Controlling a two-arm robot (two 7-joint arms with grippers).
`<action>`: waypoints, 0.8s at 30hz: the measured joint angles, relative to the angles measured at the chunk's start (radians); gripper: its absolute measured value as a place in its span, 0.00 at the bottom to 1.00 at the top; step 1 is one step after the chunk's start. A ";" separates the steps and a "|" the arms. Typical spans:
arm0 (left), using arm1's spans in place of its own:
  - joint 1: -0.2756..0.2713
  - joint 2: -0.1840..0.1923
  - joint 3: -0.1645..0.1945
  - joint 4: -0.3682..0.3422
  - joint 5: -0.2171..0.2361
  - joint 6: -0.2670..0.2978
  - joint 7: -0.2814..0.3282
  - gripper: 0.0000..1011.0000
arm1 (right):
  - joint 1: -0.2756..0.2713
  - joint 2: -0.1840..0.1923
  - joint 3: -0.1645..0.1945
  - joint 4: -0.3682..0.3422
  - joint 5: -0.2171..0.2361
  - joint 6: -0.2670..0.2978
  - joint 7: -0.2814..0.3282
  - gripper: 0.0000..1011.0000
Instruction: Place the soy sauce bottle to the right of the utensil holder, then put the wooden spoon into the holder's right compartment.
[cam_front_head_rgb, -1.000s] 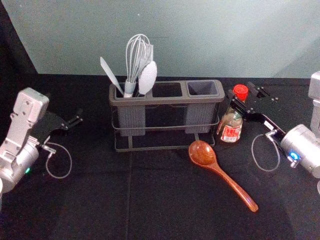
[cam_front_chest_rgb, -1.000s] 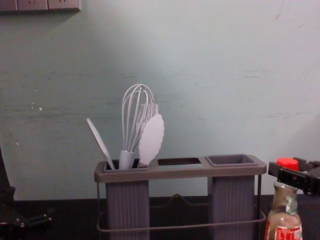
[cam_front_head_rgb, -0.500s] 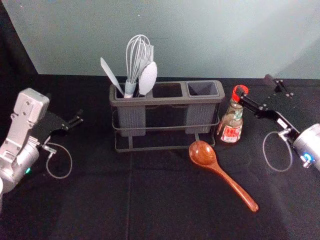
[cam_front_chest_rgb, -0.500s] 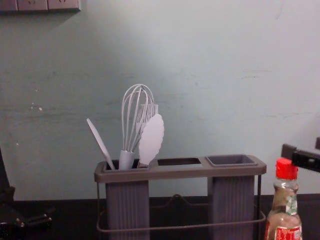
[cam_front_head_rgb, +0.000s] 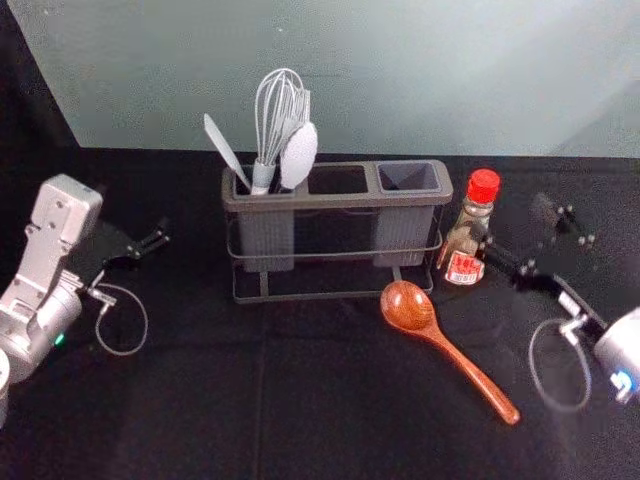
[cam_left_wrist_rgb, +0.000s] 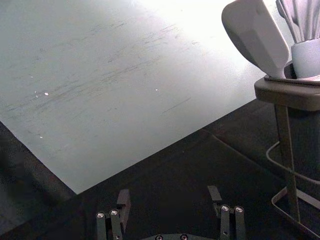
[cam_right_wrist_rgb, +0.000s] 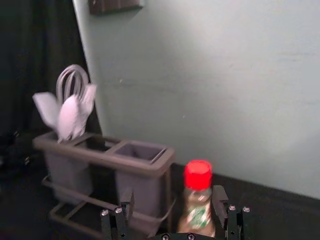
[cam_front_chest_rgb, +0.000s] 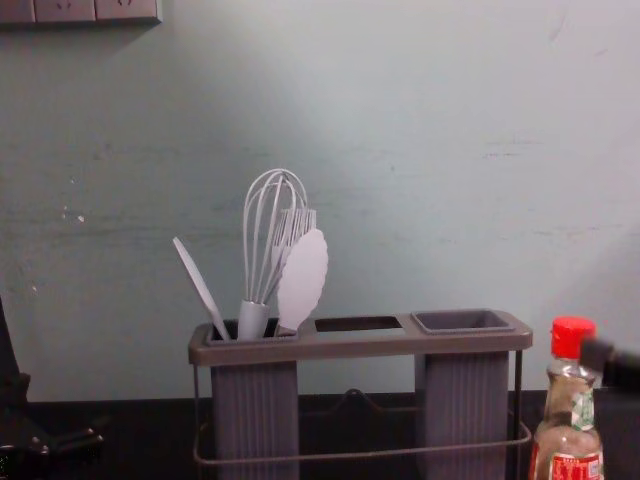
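Judging the soy sauce bottle (cam_front_head_rgb: 466, 240) placed, upright just right of the utensil holder (cam_front_head_rgb: 340, 203), we hold the right gripper (cam_right_wrist_rgb: 173, 190) wide and empty beside it; next we clear the bottle, then lower toward the wooden spoon (cam_front_head_rgb: 407, 308). Our left gripper (cam_left_wrist_rgb: 168, 189) idles wide at the holder's left.

From where I stand, the holder's right compartment (cam_front_head_rgb: 408, 178) gapes empty, and a hand could drop straight in from above. The left one bristles with a whisk (cam_front_head_rgb: 277, 120) and pale utensils (cam_front_head_rgb: 298, 155), tall enough to catch an arm sweeping across. Wire rails (cam_front_head_rgb: 335, 256) bar the front, and the wall (cam_front_head_rgb: 400, 80) rises behind. On the right, the soy sauce bottle (cam_front_head_rgb: 467, 240) stands so near that only a sliver is left for fingers; the right gripper (cam_front_head_rgb: 526, 230), spread open, crowds its outer side. The wooden spoon (cam_front_head_rgb: 455, 352) lies across the front approach. Room remains between holder and left gripper (cam_front_head_rgb: 142, 224).
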 joint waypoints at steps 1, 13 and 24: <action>0.000 0.000 0.000 0.000 0.000 0.000 0.000 1.00 | -0.008 -0.001 -0.004 -0.005 -0.007 0.001 -0.002 0.99; 0.000 0.000 0.000 0.000 0.000 0.000 0.000 1.00 | -0.057 -0.042 -0.066 0.016 -0.097 0.021 -0.024 0.99; 0.000 0.000 0.000 0.000 0.000 0.000 0.000 1.00 | -0.050 -0.067 -0.085 0.043 -0.130 0.023 -0.026 0.99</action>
